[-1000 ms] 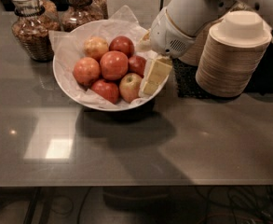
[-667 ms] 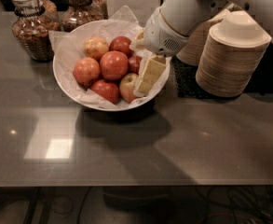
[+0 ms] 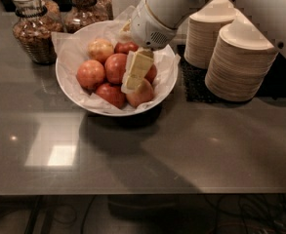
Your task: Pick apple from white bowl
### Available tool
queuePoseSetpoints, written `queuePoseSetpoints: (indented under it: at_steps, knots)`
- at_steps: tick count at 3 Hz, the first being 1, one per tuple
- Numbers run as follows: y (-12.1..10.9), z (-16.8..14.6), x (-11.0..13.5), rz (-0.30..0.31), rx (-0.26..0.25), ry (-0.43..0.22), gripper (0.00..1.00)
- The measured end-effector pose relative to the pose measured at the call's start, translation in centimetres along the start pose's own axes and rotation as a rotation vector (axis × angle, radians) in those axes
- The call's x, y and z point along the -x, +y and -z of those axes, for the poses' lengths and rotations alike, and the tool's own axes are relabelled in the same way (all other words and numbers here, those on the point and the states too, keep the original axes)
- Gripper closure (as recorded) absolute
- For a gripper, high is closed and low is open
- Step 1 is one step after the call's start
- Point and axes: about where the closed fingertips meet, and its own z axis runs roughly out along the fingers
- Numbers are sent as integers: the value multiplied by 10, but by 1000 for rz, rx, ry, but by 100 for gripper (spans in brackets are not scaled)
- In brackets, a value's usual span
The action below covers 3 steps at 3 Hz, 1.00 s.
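Shifted left, deeper into the white bowl (image 3: pixel 111 112) at worktop's back edge, left of centre: gripper (image 3: pixel 136 74), down over front apple (image 3: pixel 145 95); open. Grasp step. Next needs firm close on that apple, then straight lift.

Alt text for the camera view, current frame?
The robot's gripper is down in a paper-lined white bowl of red apples, over the apple at the near right side. The bowl sits on a dark counter, with two glass jars behind it and two stacks of tan bowls to the right.
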Motion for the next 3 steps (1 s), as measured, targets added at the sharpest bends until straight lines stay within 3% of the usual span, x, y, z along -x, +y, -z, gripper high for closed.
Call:
queuePoseSetpoints:
  at_steps: [1, 3]
  knots:
    - [-9, -7, 4, 21, -31, -12, 14]
    - [-17, -28, -22, 33, -96, 15, 15]
